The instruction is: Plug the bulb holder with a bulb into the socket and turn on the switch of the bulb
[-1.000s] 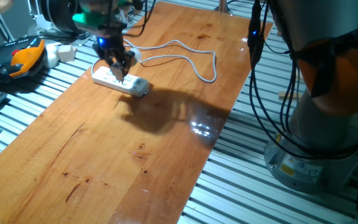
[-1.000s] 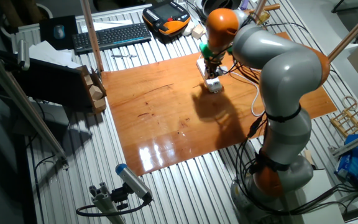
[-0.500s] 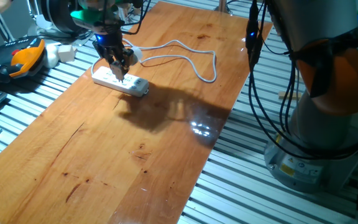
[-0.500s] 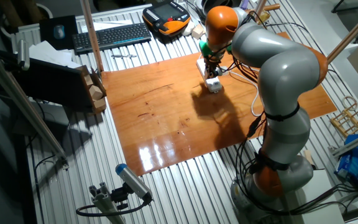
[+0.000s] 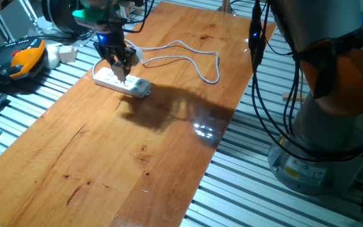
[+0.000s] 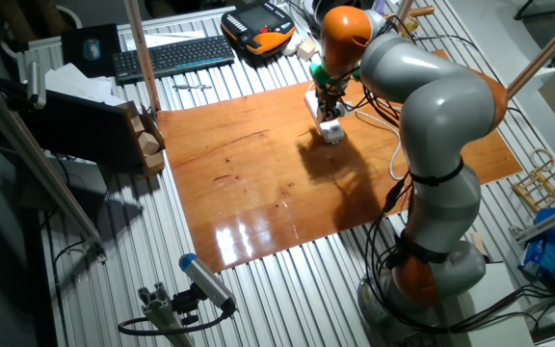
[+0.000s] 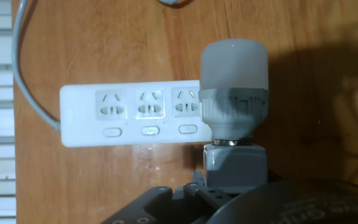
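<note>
Over the strip's right end: the gripper (image 5: 123,68) hangs at the far left part of the table (image 5: 169,145), with the holder (image 7: 235,165) and bulb (image 7: 234,65) in front of it.

Tool: clenched on the holder as far as I can judge; the hand view shows the holder running back into the gripper body, but the fingers themselves are out of sight.

Bulb: side-on, pointing to the top of the hand view, its grey collar above the boxy holder, hiding the right end of the strip (image 7: 132,115).

Strip: flat on the wood, three outlets showing in the hand view with a small button under each; its cable (image 5: 194,61) loops off across the table.

Switch: not visible; I cannot tell which face of the holder carries it.

Change: across the last second the gripper has stayed in place in the fixed view, and the strip has not moved.

Meaning: judging by this, the arm is keeping the holder still over the strip. Whether the pins are already seated cannot be told. The switch step looks not yet begun.

Risk: pins slightly off the slots would push the strip along the wood.
</note>
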`<control>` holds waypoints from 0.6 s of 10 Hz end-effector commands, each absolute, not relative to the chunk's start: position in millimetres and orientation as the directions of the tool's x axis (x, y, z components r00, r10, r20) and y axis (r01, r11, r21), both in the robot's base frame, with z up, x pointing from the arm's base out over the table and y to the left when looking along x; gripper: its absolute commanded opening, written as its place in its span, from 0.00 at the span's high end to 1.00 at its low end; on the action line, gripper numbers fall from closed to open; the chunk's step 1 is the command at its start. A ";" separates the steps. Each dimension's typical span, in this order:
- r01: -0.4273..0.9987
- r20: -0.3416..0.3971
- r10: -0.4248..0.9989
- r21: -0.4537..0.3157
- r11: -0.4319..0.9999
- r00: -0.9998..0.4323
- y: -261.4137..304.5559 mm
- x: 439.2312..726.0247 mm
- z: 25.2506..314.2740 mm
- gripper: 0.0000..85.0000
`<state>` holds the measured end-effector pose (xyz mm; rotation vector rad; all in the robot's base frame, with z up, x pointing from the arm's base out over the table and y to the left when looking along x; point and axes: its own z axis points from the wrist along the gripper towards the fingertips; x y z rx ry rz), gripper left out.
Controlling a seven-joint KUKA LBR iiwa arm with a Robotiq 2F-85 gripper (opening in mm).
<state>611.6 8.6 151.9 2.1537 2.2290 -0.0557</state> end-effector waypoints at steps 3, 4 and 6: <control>0.997 -0.056 0.997 0.045 0.057 -0.054 8.9 611.6 151.8 1.00; 0.999 -0.050 0.999 0.050 0.021 -0.019 8.9 611.6 151.8 1.00; 0.999 -0.044 0.999 0.047 -0.011 0.013 8.9 611.6 151.8 1.00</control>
